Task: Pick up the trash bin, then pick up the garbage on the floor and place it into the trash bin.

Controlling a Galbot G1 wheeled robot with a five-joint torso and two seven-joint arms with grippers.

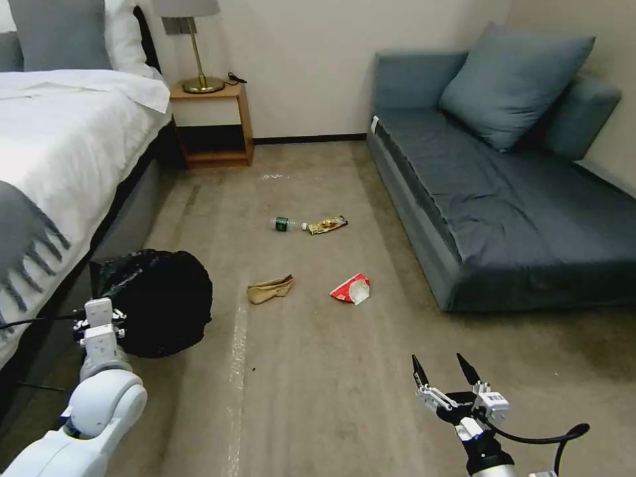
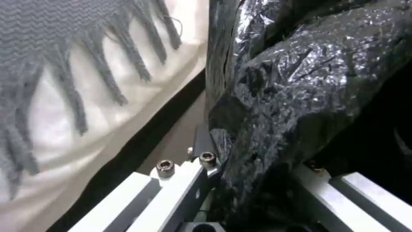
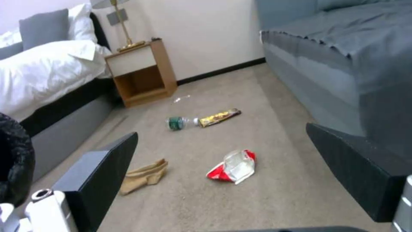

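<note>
The trash bin sits low on my left beside the bed, its crinkly black bag covering it. My left gripper is shut on the bin's bagged rim, one finger outside the bag. On the carpet ahead lies the garbage: a crumpled brown paper bag, a red-and-white wrapper, and farther off a clear bottle with a green label touching a gold snack wrapper. My right gripper hangs open and holds nothing, nearer than the red wrapper.
A bed with a fringed grey throw runs along the left. A wooden nightstand with a lamp stands against the far wall. A blue-grey sofa fills the right side. Open carpet lies between bed and sofa.
</note>
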